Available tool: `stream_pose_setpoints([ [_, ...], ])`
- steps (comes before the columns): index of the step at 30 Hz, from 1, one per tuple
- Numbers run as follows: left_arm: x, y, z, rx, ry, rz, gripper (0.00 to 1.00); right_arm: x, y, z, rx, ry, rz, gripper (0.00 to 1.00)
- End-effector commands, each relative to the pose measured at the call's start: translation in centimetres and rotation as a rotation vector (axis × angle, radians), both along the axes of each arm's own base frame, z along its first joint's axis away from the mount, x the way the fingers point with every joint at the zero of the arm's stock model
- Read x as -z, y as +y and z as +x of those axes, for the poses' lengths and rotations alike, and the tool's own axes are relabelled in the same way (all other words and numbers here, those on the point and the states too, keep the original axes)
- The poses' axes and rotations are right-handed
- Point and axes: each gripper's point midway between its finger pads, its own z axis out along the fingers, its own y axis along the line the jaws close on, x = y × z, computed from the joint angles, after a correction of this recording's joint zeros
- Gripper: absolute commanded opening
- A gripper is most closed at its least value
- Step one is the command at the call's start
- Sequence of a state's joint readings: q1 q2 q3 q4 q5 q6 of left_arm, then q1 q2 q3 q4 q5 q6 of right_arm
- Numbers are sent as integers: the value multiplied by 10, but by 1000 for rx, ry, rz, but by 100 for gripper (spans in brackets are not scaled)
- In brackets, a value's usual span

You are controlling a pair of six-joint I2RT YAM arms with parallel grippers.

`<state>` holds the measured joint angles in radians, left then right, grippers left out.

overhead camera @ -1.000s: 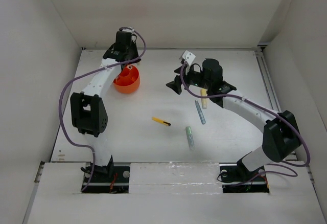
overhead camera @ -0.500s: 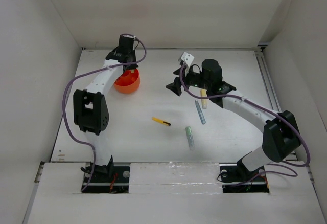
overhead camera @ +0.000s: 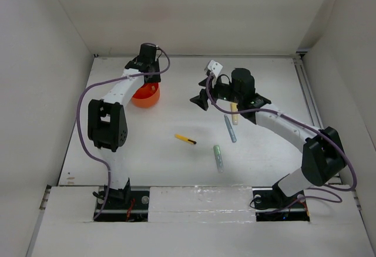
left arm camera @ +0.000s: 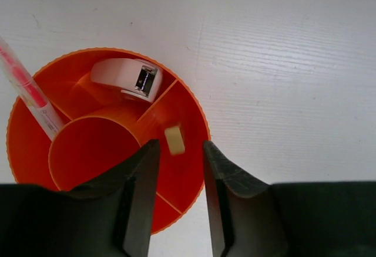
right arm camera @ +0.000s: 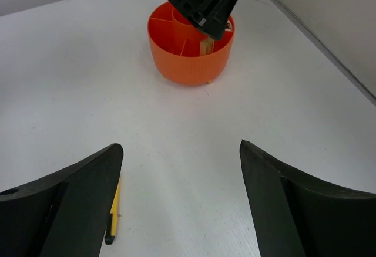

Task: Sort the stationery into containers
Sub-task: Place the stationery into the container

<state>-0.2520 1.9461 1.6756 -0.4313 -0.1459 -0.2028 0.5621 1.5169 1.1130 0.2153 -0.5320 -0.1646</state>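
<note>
The orange cup (overhead camera: 147,94) stands at the back left, its inner dividers showing in the left wrist view (left arm camera: 111,134). My left gripper (overhead camera: 149,76) hovers right over it, jaws a little apart (left arm camera: 178,151). A tan eraser (left arm camera: 174,139) sits in the right compartment between the fingertips, touching neither. A pink pen (left arm camera: 29,90) and a white eraser-like piece (left arm camera: 126,78) are in other compartments. My right gripper (overhead camera: 202,97) is wide open and empty (right arm camera: 180,148), facing the cup (right arm camera: 191,46). The yellow-black pen (overhead camera: 185,139) lies mid-table and by the right gripper's left finger (right arm camera: 113,219).
A pale yellow pen (overhead camera: 234,114), a grey-blue pen (overhead camera: 230,129) and a pale green pen (overhead camera: 218,158) lie under and in front of the right arm. White walls close the table on the left, back and right.
The left arm has moved its gripper down and a little nearer, over the cup, and its wrist has turned. The right arm and the pens have not moved.
</note>
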Motion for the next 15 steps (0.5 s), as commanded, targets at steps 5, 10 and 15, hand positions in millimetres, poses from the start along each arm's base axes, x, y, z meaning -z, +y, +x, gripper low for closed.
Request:
stream_pose_setpoints([
  [5, -57, -11, -3, 35, -110, -82, 52, -16, 4, -3, -16, -57, 11, 87],
  [10, -96, -21, -14, 45, -188, -112, 78, -1, -12, 13, 89, -7, -57, 100],
  [15, -142, -43, -23, 107, -285, -229, 100, 21, -46, 43, 311, 64, -177, 100],
])
